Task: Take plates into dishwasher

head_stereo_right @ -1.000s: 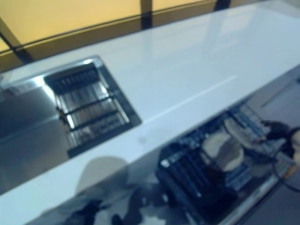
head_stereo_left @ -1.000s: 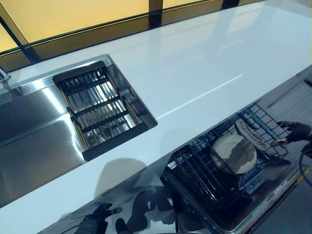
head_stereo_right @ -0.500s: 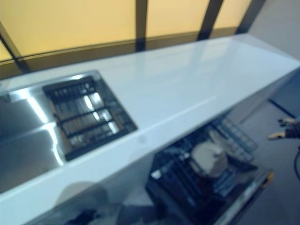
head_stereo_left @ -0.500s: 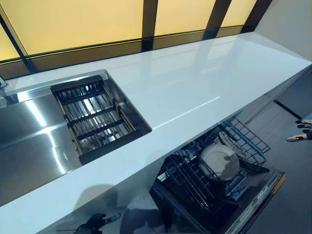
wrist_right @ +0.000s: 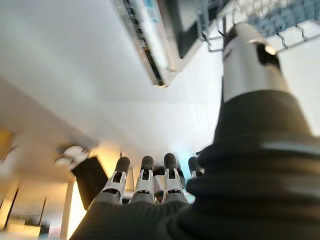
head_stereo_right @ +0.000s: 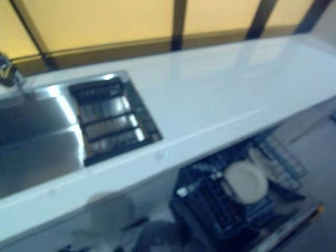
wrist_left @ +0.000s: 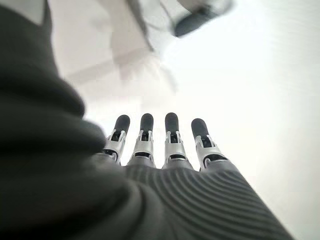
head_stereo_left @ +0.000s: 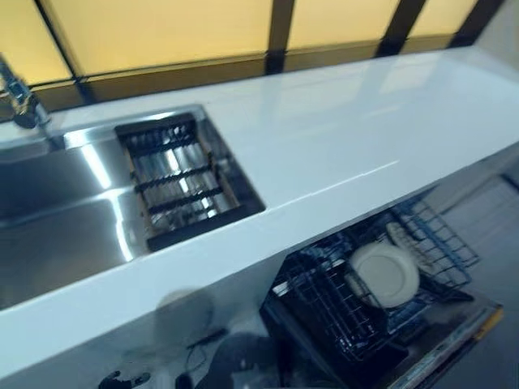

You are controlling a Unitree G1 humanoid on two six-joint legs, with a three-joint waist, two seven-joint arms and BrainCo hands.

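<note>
A long white countertop runs across the head view from lower left to upper right, with yellow-lit window panels along the top edge. At the left of the frame a stainless steel sink is sunk into the counter, a faucet stands at its upper left corner, and a dark slatted drain rack sits in its right end. Below the counter's front edge, at lower right, the dishwasher's dark wire rack is pulled out. A white plate stands tilted in that rack, and a second pale plate stands just beside it toward the right.

Only the left hand's fingers appear in the head views, at the bottom edge toward the left. In its own wrist view the left hand has straight fingers, empty, over a pale surface. The right hand likewise shows straight fingers holding nothing.
</note>
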